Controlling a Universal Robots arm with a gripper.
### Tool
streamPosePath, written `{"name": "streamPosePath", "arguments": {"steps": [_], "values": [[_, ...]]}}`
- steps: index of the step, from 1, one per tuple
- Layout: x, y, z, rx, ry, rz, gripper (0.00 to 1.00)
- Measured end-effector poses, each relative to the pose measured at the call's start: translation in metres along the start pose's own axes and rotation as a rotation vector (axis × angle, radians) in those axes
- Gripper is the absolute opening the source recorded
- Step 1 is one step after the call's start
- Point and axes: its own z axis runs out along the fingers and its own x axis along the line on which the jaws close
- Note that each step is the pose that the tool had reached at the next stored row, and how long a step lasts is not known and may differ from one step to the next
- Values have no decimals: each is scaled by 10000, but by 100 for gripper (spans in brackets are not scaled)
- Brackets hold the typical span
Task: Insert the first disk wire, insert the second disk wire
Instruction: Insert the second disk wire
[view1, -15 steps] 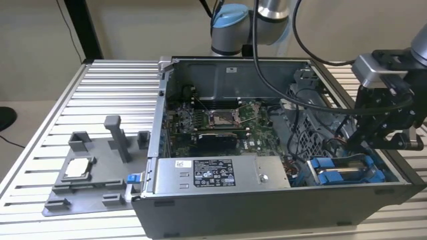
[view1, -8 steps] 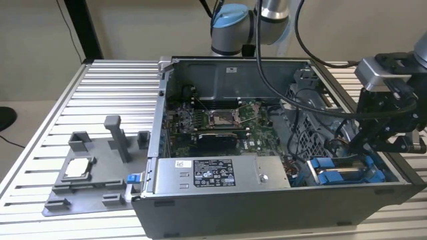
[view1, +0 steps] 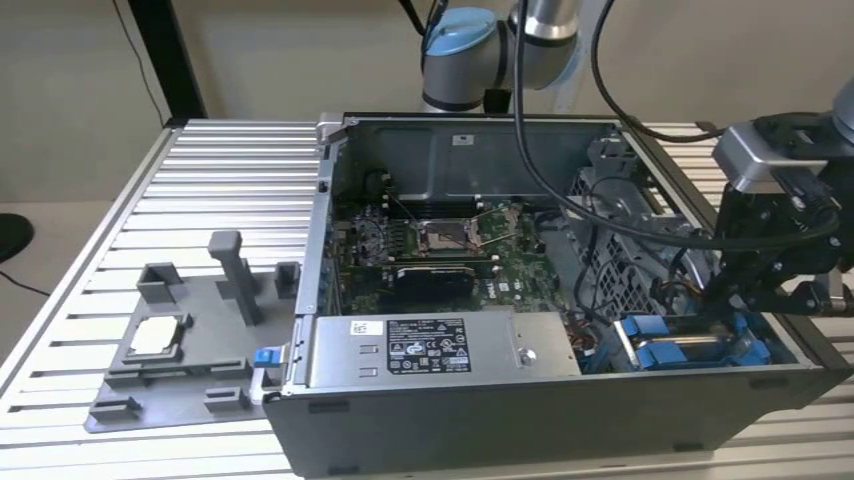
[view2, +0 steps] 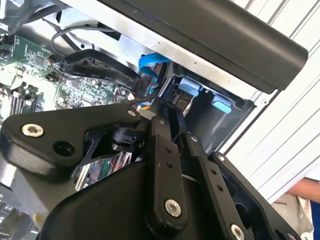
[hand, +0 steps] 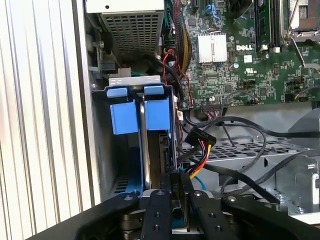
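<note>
case (view1: 534, 420) on table (view1: 227, 180) | fixture (view1: 200, 345) exterior view's left of case

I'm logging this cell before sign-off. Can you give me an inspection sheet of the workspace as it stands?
Surface: slatted metal table, carrying the open computer case.
Job's things: blue drive carriers in the case's corner; black wire connector beside them.
Clutter: grey fixture tray holding a chip.
Grippers: gripper, fingers shut on the connector.
Cables: yellow-red wire bundle by the connector; arm cables hanging over the case.
Surroundings: a person's arm beyond the table.
</note>
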Motion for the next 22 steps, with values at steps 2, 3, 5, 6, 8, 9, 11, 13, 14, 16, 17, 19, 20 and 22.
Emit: {"name": "streamPosePath", "arguments": {"steps": [2, 3, 5, 6, 8, 9, 11, 13, 14, 16, 17, 19, 20, 22], "values": [[5, -1, 9, 3, 0, -1, 0], [5, -1, 12, 5, 0, 0, 0], [6, -1, 22, 9, -2, -1, 0], [6, -2, 27, 12, -2, -2, 0], [7, -2, 39, 21, -2, -12, 0], [8, -2, 43, 25, -3, -21, 0], [8, -2, 49, 31, -10, -54, 0], [9, -2, 51, 30, -12, -68, 0], [10, -2, 52, 30, -12, -70, 0], [11, -3, 54, 30, -11, -78, 0], [11, -3, 56, 29, -11, -82, 0], [12, -5, 58, 28, -11, -92, 0], [13, -5, 60, 28, -12, -96, 0], [14, -7, 62, 28, -13, -106, 0]]}}
